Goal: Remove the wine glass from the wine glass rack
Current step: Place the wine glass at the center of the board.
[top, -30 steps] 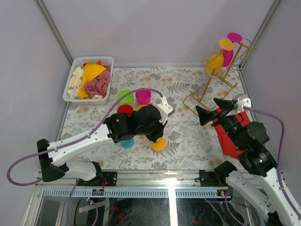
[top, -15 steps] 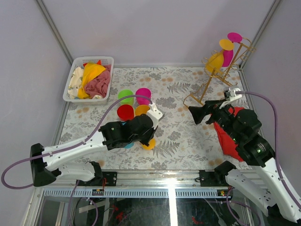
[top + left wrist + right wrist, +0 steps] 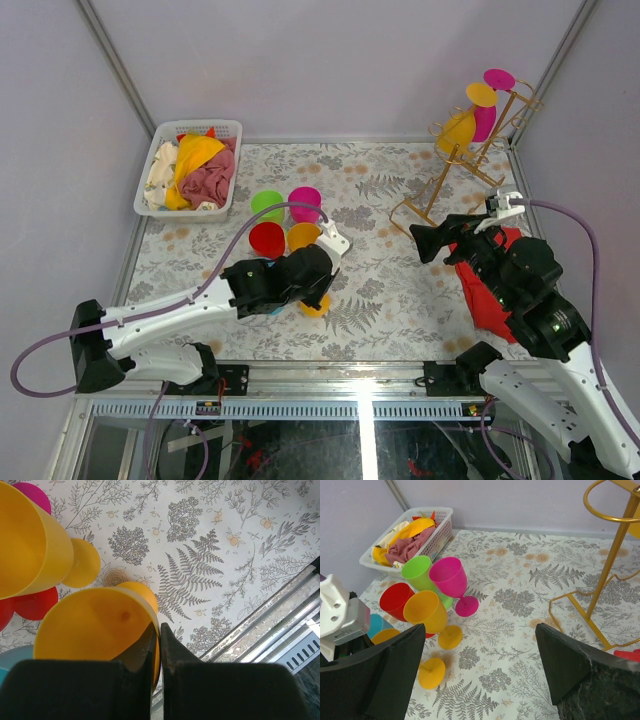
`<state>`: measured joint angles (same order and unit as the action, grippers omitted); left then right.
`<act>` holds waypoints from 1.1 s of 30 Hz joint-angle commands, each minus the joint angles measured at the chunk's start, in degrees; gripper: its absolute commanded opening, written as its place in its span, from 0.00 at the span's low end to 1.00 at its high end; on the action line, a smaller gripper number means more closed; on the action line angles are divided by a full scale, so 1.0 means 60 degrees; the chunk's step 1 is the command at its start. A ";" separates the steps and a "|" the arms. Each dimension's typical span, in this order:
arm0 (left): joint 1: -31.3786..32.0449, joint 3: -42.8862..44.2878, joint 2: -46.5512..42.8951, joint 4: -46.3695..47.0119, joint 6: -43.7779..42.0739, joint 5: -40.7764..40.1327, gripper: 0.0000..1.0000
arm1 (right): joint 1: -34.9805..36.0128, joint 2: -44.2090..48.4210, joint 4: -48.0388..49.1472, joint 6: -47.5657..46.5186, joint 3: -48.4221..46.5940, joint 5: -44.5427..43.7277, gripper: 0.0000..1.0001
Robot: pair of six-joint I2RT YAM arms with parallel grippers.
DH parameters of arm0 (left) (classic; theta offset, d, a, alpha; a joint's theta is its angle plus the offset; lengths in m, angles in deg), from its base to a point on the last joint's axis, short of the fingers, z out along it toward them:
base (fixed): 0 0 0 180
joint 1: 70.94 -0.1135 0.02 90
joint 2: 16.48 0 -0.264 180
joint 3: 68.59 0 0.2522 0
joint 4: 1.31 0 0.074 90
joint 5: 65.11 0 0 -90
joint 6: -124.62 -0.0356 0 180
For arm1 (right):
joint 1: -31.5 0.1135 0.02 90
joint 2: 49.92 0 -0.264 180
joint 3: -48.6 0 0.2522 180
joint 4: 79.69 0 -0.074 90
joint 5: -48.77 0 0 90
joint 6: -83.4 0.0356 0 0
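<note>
The left tool (image 3: pixel 158 631) is pinching shut on the rim of an orange wine glass (image 3: pixel 95 625) above the counter (image 3: pixel 225 555). The right tool (image 3: pixel 479 670) is gaping wide, empty. A yellow glass (image 3: pixel 457 130) and a magenta glass (image 3: pixel 484 120) are hanging on the wine glass rack (image 3: pixel 610 562).

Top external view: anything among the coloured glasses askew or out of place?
The pink plastic wine glass and green plastic wine glass stand upright on the floral table; the left gripper pinches an orange plastic wine glass.
</note>
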<state>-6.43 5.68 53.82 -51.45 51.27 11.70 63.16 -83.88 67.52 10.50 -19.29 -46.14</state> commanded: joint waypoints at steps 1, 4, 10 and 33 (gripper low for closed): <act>0.0054 0.0097 0.0106 0.0361 -0.0037 -0.0299 0.00 | -0.0032 0.0141 0.0477 -0.0242 0.0150 -0.0495 0.98; 0.0040 0.0034 0.0130 0.0378 0.0005 -0.0418 0.00 | -0.0032 0.0311 0.0768 -0.0349 0.0394 -0.0501 0.98; 0.0030 -0.0150 0.0275 0.0403 0.0109 -0.0666 0.01 | -0.0028 0.0466 0.0873 -0.0473 0.0531 -0.0607 0.98; -0.0546 -0.0335 0.0165 0.0508 0.0305 -0.0123 0.16 | -0.0032 0.0175 0.0728 -0.0548 0.0551 -0.0638 0.99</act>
<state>-9.36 3.17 55.96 -50.66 52.42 11.96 63.16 -82.57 69.24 8.18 -15.82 -48.33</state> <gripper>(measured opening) 0.132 0.986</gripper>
